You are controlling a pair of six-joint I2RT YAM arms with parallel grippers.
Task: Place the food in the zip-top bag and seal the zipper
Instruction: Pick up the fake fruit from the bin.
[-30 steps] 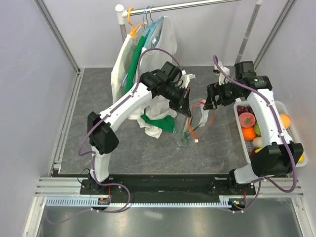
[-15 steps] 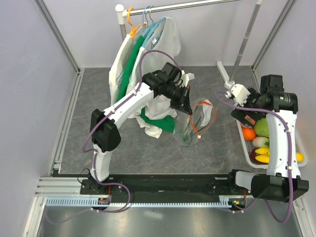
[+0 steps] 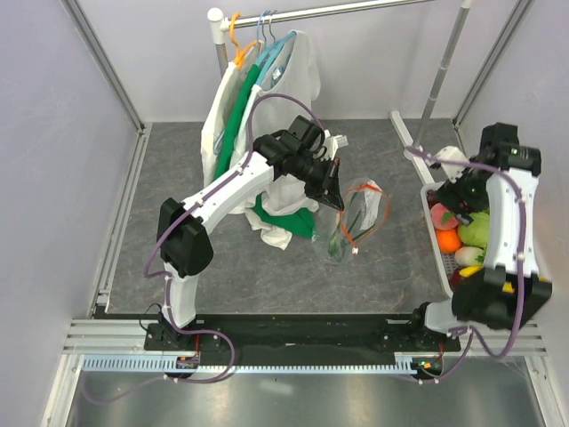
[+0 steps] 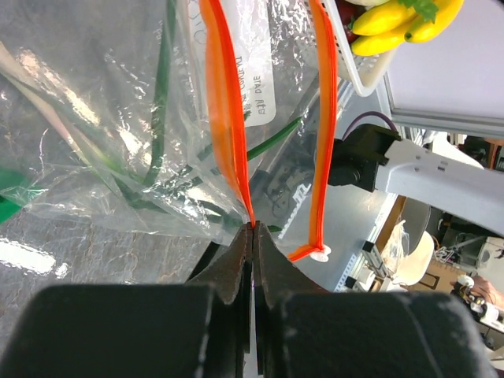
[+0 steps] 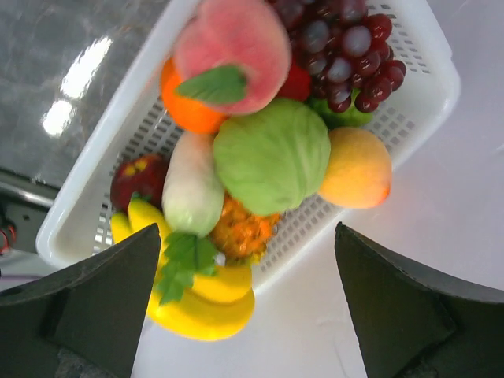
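The zip-top bag [image 3: 354, 221] hangs clear and floppy at mid-table, with long green onions [image 4: 161, 102] inside. My left gripper [image 3: 334, 197] is shut on the bag's mouth, its jaws pinching the red-orange zipper [image 4: 224, 134]. The white slider [image 4: 319, 253] dangles at the strip's end. My right gripper [image 3: 455, 197] stands open and empty over the white basket [image 5: 94, 169] at the right. The food there includes a peach [image 5: 236, 39], a green cabbage [image 5: 272, 153], grapes [image 5: 339, 47], a white radish [image 5: 191, 193] and bananas [image 5: 205, 303].
A clothes rack [image 3: 356, 9] with hung garments [image 3: 258, 89] stands at the back. A white and green cloth [image 3: 280, 222] lies on the table beside the left arm. The basket [image 3: 433, 236] sits against the right wall.
My right arm has swung away from the bag and now hovers over the basket, with its jaws opened wider. The left gripper has kept its hold on the bag's mouth.
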